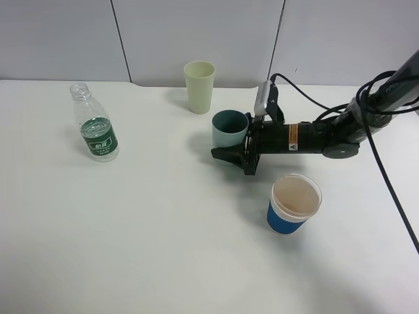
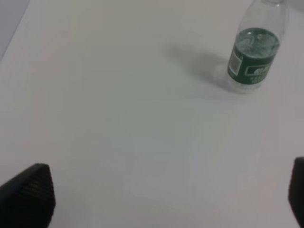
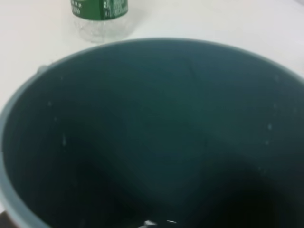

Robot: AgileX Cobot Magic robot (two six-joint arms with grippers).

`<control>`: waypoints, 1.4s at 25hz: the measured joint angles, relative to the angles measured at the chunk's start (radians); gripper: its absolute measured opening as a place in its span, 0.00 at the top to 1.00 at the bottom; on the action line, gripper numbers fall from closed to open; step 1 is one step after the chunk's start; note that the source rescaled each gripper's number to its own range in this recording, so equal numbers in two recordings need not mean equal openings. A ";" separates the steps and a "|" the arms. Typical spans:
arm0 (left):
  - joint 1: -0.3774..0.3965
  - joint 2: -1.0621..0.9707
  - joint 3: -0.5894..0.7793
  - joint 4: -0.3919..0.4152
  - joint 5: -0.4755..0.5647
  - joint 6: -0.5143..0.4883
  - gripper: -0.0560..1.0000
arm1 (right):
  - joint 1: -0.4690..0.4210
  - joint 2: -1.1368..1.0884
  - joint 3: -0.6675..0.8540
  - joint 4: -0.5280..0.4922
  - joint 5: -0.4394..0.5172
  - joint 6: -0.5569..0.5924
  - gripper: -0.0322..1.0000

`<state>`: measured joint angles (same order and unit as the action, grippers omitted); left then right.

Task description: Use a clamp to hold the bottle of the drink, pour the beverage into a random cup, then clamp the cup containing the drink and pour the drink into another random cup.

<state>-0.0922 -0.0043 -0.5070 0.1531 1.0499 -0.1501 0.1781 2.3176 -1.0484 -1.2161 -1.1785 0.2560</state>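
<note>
Now right gripper (image 1: 230, 156) clamps the upright teal tumbler (image 1: 229, 129) on the table (image 1: 163, 229).

A white tabletop (image 1: 163, 248) carries an uncapped bottle (image 1: 95, 124) at upper left, a pale yellow-green tumbler (image 1: 199, 86) at top centre, a teal tumbler (image 1: 229, 129) just below it, and a blue-sleeved paper cup (image 1: 294, 203) at lower right.

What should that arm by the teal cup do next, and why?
Probably open its gripper and release the teal cup where it stands. The right gripper looks closed on the teal cup, which stands upright on the table beside the yellow-green one; the bottle stands apart.
</note>
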 joint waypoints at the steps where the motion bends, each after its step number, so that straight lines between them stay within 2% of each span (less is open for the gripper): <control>1: 0.000 0.000 0.000 0.000 0.000 0.000 0.00 | 0.000 0.002 0.000 0.003 -0.003 0.000 0.97; 12: 0.000 0.000 0.000 0.000 0.000 0.000 0.00 | 0.000 0.003 0.000 0.017 0.002 0.037 0.97; 13: 0.000 0.000 0.000 0.000 0.000 0.000 0.00 | 0.000 0.003 0.000 0.025 0.002 0.047 0.94; 14: 0.000 0.000 0.000 0.000 0.000 0.000 0.00 | 0.000 0.003 0.000 0.037 0.002 0.061 0.79; 16: 0.000 0.000 0.000 0.000 0.000 0.000 0.00 | 0.000 0.003 0.000 0.063 0.002 0.090 0.38; 17: 0.000 0.000 0.000 0.000 0.000 0.000 0.00 | 0.000 0.003 0.000 0.073 -0.002 0.106 0.22; 19: 0.000 0.000 0.000 0.000 0.000 0.000 0.00 | 0.000 0.003 0.000 0.080 -0.004 0.118 0.07; 20: 0.000 0.000 0.000 0.000 0.000 0.000 0.00 | 0.000 0.003 0.000 0.080 -0.004 0.123 0.04; 27: 0.000 0.000 0.000 0.000 0.000 0.000 0.00 | 0.000 -0.036 0.000 0.027 -0.004 0.168 0.00; 35: 0.000 0.000 0.000 0.000 0.000 0.000 0.00 | 0.000 -0.181 0.002 -0.095 -0.004 0.325 0.00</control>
<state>-0.0922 -0.0043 -0.5070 0.1531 1.0499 -0.1501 0.1781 2.1365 -1.0466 -1.3107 -1.1828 0.5815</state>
